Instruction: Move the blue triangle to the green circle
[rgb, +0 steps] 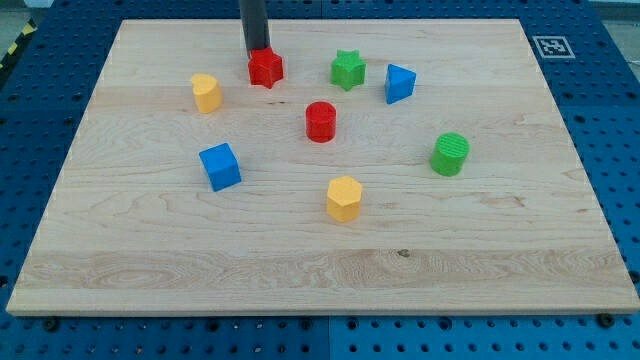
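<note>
Zero progress on the push. End effector is a bare rod with nothing to open or hold; my tip (258, 50) sits against the red star (265, 68). Blue triangle (399, 83) lies well right of it, green circle (450, 154) farther right and lower, apart.

Legible text, labels, brands, numbers: none on the worktop (300, 250) or on any of the coloured blocks. Sole sign: one square black-and-white fiducial marker (551, 46), printed on a white tag at the worktop's corner at the view's top right; its pattern carries no letters or digits that can be made out.
</note>
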